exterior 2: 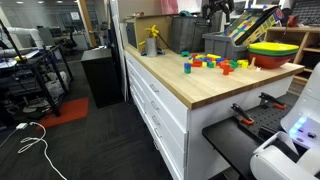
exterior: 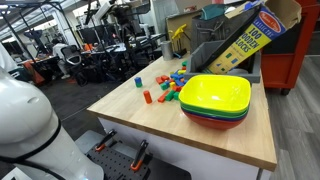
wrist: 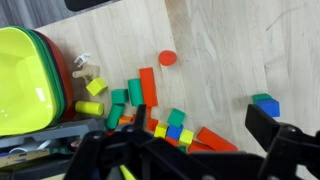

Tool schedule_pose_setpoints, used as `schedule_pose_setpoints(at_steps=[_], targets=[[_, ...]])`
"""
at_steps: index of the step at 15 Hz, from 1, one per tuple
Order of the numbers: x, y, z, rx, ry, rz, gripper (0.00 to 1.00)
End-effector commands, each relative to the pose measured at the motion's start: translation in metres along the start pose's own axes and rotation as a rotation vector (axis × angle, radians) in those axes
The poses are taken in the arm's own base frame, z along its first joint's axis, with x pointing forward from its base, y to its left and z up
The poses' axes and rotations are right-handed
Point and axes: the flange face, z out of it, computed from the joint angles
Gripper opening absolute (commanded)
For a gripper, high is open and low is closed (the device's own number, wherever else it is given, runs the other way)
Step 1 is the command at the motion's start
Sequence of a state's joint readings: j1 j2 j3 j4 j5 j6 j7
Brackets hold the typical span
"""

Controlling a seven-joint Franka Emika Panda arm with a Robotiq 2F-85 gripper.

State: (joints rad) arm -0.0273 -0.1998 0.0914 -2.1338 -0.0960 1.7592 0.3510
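My gripper (wrist: 195,150) hangs high over the wooden table (wrist: 220,50), its dark fingers (wrist: 272,128) spread wide with nothing between them. Straight below lies a pile of coloured wooden blocks (wrist: 150,105), seen in both exterior views (exterior: 170,85) (exterior 2: 215,63). A small red cylinder (wrist: 167,58) stands apart from the pile. A green and blue block (wrist: 265,103) lies by the right finger. A stack of bowls (exterior 2: 272,52), yellow on top (wrist: 25,80) (exterior: 215,100), sits beside the blocks. In an exterior view the gripper (exterior 2: 218,12) shows dark above the blocks.
A tilted cardboard blocks box (exterior: 245,40) leans behind the bowls. A red tool cabinet (exterior: 290,50) stands beyond the table. A yellow object (exterior 2: 152,38) is at the far end of the countertop (exterior 2: 175,80). Clamps (exterior: 120,155) sit on a lower stand by the table's edge.
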Motion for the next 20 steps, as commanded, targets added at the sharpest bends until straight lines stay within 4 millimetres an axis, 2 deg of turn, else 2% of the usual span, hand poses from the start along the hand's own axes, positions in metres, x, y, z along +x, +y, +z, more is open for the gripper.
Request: schedule_pose_setpoints(at_steps=[1,5,10,14,16,20], targets=[[0.012,-0.002,0.023,0.022,-0.071,0.082,1.0],[0.02,-0.008,0.047,0.08,-0.144,0.141,1.0],[0.028,-0.015,0.068,0.158,-0.202,0.161,1.0],[0.035,-0.008,0.088,0.164,-0.203,0.189,1.0],[0.035,-0.005,0.089,0.149,-0.182,0.156,1.0],[0.038,-0.01,0.091,0.143,-0.207,0.168,1.0]])
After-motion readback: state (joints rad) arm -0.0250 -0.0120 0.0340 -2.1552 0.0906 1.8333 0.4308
